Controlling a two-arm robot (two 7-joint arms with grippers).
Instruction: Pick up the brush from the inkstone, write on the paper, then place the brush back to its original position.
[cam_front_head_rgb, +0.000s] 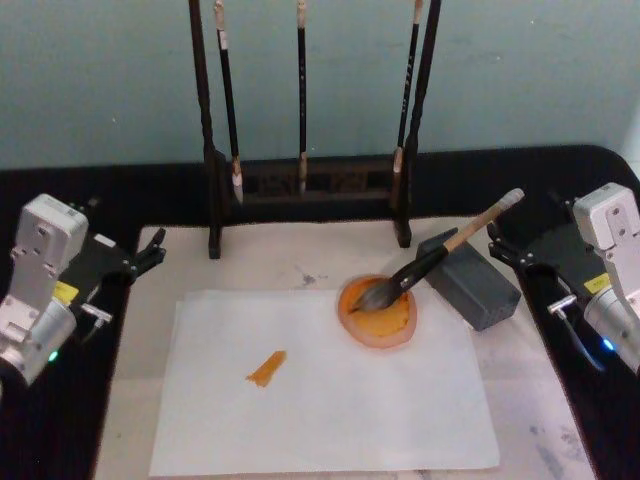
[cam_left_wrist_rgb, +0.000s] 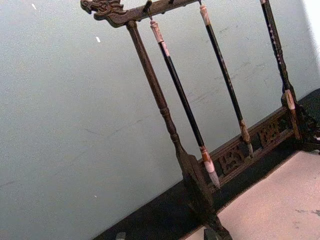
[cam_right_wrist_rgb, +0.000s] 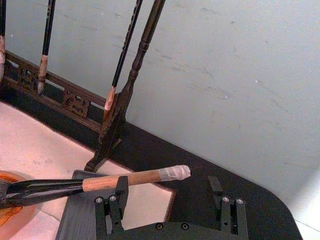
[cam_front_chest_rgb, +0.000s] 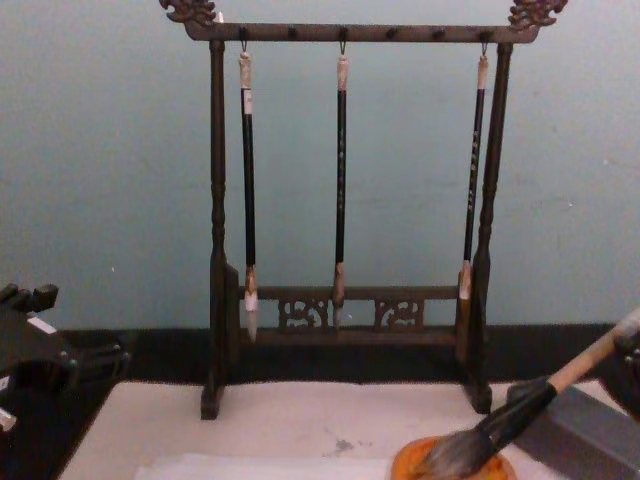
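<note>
The brush (cam_front_head_rgb: 430, 262) lies at rest and ungripped. Its grey tuft sits in the orange dish (cam_front_head_rgb: 395, 335), its ferrule and tan handle lean across the dark grey inkstone (cam_front_head_rgb: 478, 292), and the white-wrapped end points toward 2 o'clock. The dish overlaps the paper (cam_front_head_rgb: 320, 410) at the sheet's 2 o'clock corner, and an orange stroke (cam_front_head_rgb: 266, 368) marks the paper near its centre. The right end effector (cam_front_head_rgb: 503, 248) stands just at 3 o'clock of the handle. In the right wrist view its fingers (cam_right_wrist_rgb: 120, 195) are spread wide and hold nothing, with the handle passing just beyond one of them. The left end effector (cam_front_head_rgb: 150, 252) is parked at 9 o'clock of the surface, well apart from the work, also open and empty. Judgement: whether the pick-up is the step in hand or the brush has been put back after the writing is uncertain; the stroke on the sheet does not settle it. If the pick-up is still due, the next move calls for bringing the right fingers astride the tan handle above the inkstone, closing firmly, then lifting along the brush's own tilt so that the tuft clears the dish rim without dragging it; if the writing is done, no further grasp is called for and the arms stay clear.
</note>
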